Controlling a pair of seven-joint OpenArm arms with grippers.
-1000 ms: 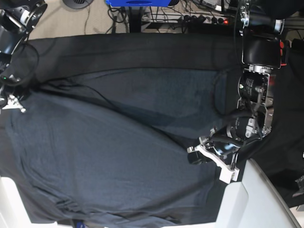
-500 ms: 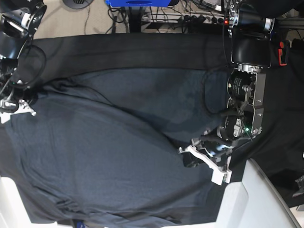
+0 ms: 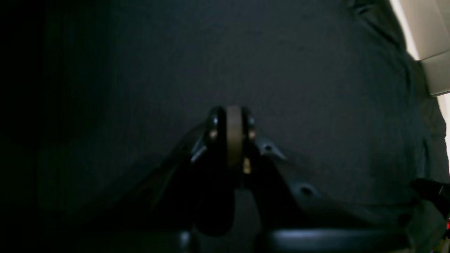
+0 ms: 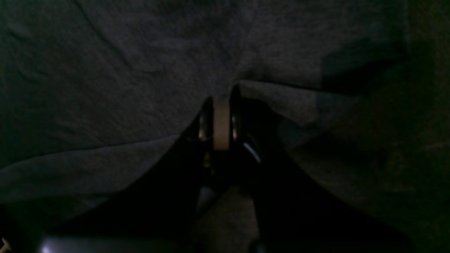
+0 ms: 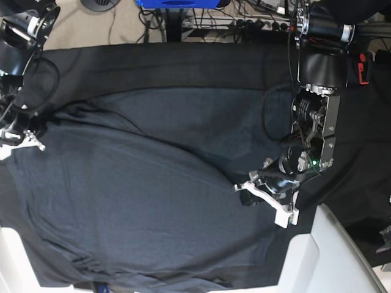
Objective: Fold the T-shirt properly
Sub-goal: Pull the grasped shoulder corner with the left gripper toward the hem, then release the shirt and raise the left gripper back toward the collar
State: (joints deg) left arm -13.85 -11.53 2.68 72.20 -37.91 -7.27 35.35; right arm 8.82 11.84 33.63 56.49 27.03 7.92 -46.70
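Note:
The dark charcoal T-shirt [image 5: 140, 183] lies spread over most of the table, with a slanting ridge running across it between my two grippers. My left gripper [image 5: 246, 194] is low on the shirt's right part, with its jaws pressed together [image 3: 233, 116] against the knit [image 3: 299, 70]; the pinch itself is hard to see. My right gripper [image 5: 33, 141] is at the shirt's far left edge. In the right wrist view its jaws are shut [image 4: 222, 102] on a raised fold of the shirt [image 4: 105, 70], which puckers toward the tip.
The black tablecloth [image 5: 183, 61] shows beyond the shirt along the far side and right. White raised panels stand at the near right [image 5: 305, 256] and near left [image 5: 12, 256] corners. Cables and a power strip [image 5: 256, 24] lie past the far edge.
My left gripper has come down a little, with the shirt's right edge following. My right gripper has dropped a little and moved right at the left edge.

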